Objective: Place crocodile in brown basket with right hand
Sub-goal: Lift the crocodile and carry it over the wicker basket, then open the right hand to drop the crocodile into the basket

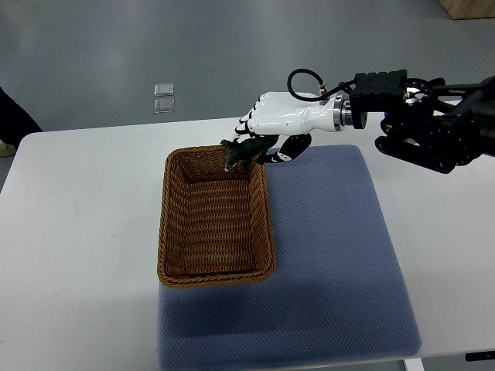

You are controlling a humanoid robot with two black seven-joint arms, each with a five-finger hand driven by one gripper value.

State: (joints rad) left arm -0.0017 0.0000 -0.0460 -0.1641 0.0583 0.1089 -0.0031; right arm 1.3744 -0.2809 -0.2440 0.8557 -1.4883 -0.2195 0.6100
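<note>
A small dark green crocodile (241, 154) hangs over the far right corner of the brown wicker basket (182, 272), its body drooping past the rim. My right hand (267, 131), white with black fingertips, is shut on it from above, the arm reaching in from the right edge. The inside of the basket shows nothing but its woven floor. My left arm is out of the picture.
The basket stands on the left part of a blue-grey mat (340, 255) lying on a white table (77, 232). Two small clear squares (163, 97) lie on the floor beyond the table. A dark shape (11, 116) shows at the left edge.
</note>
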